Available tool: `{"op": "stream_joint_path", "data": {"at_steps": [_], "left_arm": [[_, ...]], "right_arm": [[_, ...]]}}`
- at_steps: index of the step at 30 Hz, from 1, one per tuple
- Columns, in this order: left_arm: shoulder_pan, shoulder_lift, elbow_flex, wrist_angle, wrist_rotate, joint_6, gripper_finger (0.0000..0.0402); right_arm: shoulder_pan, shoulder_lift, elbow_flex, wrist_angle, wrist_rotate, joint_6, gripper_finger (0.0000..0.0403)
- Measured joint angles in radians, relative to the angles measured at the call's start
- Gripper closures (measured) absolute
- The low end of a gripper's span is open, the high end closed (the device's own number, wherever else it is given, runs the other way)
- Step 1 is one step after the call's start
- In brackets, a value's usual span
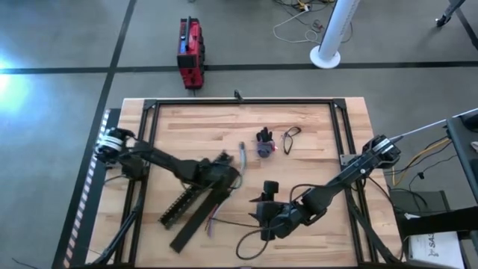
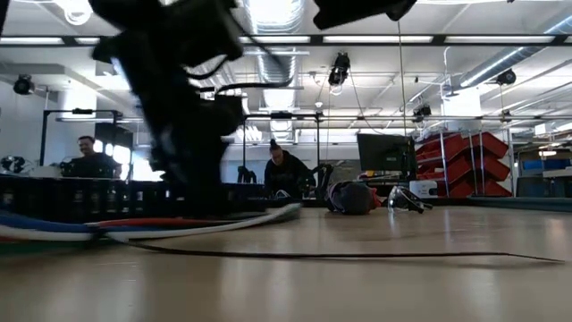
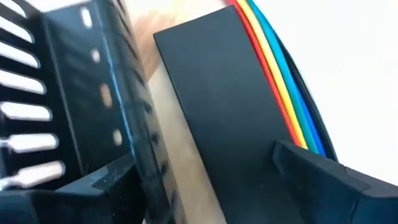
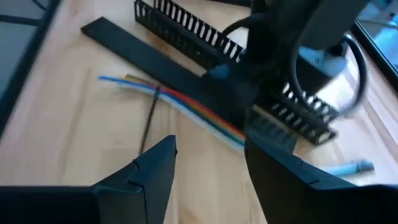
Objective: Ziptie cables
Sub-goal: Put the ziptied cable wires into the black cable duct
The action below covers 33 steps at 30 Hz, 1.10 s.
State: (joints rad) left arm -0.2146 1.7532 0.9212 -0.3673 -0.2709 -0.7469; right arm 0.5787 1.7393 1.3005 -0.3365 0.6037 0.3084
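Toward the left half of the tabletop (image 1: 314, 119), the left gripper (image 1: 218, 179) sits low over a slotted cable duct (image 1: 196, 193) and a flat black cover strip (image 1: 202, 218), both lying slantwise toward the front edge. In its wrist view its 2 fingers (image 3: 323, 177) stand apart around the strip, with the cables (image 3: 280, 81) running just beside it. Whether it is pinning them I cannot tell, though it may be steadying the bundle for the tie.

The cables (image 4: 180, 102) fan out from under that strip toward the front edge. The ziptie (image 4: 149, 121) lies across them near their free end, so it looks laid but not yet closed.

Right of centre, near the front edge, the right gripper (image 1: 267, 211) points at the bundle with its jaws wide apart and empty, probably lining up to take the strap.

Small black clips (image 1: 264, 142) and a wire loop (image 1: 290, 138) rest nearer the back edge, clear of the work.
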Motion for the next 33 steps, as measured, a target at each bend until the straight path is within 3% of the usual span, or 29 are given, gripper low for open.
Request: {"op": "stream_joint_path", "data": {"at_steps": [7,15,20,27,33], "left_arm": [[0.011,0.115,0.229,-0.016,-0.016,0.219,0.0094],[-0.047,0.029,0.359,-0.38,-0.155,0.197,0.0094],[-0.14,-0.096,0.296,-0.43,-0.18,0.078,0.0094],[-0.305,-0.225,0.115,-0.381,-0.333,-0.152,0.0094],[-0.376,-0.266,-0.035,-0.272,-0.342,-0.21,0.0094]], "right_arm": [[-0.036,0.0,-0.001,-0.057,0.0,0.1,0.0225],[-0.079,0.0,-0.002,-0.329,0.005,0.46,0.0227],[-0.162,0.013,-0.037,-0.347,0.061,0.588,0.0225],[-0.327,0.056,-0.085,-0.328,0.045,0.696,0.0241],[-0.441,0.127,-0.102,-0.242,-0.06,0.716,0.0258]]}}
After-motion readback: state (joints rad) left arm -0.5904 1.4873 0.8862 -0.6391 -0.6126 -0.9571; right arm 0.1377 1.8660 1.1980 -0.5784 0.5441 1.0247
